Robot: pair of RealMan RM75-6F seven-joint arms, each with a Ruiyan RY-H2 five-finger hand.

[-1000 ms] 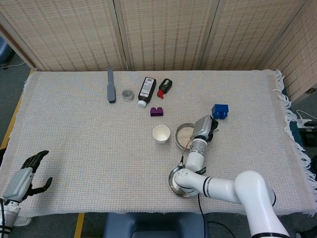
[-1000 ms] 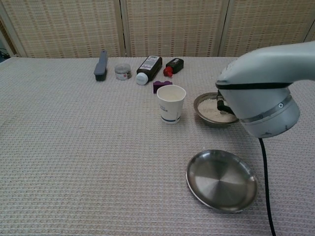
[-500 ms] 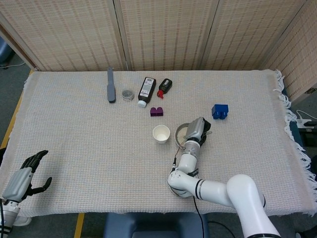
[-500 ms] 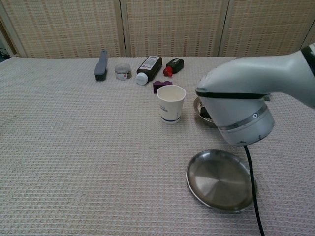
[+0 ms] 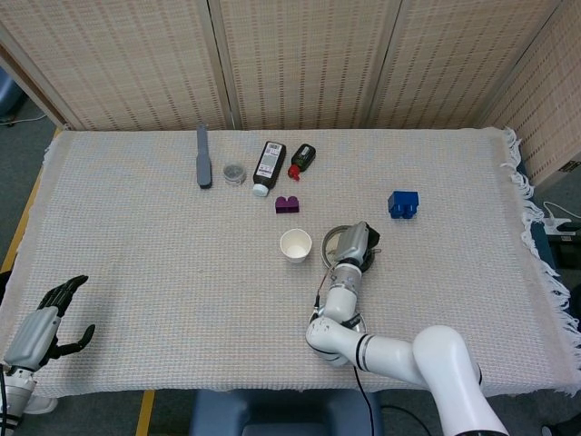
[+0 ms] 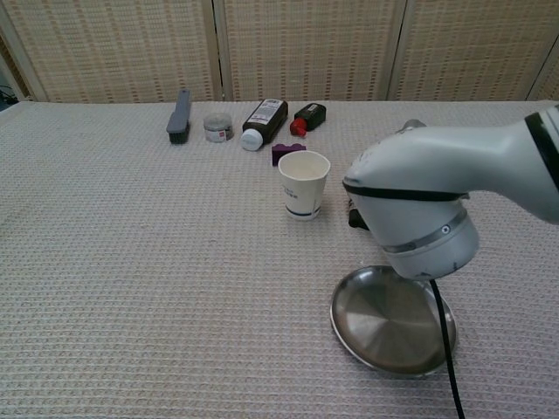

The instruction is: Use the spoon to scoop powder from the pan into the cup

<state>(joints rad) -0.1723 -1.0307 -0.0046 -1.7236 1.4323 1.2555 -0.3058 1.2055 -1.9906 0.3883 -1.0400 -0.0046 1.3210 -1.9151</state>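
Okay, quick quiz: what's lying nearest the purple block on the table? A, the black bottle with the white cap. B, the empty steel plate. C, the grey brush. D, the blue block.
A: the black bottle lies just behind the purple block, white cap toward it; the rest lie farther off.

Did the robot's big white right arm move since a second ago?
Yes. In the head view the right hand has slid left, away from the blue block and toward the white paper cup, now covering most of the powder pan.
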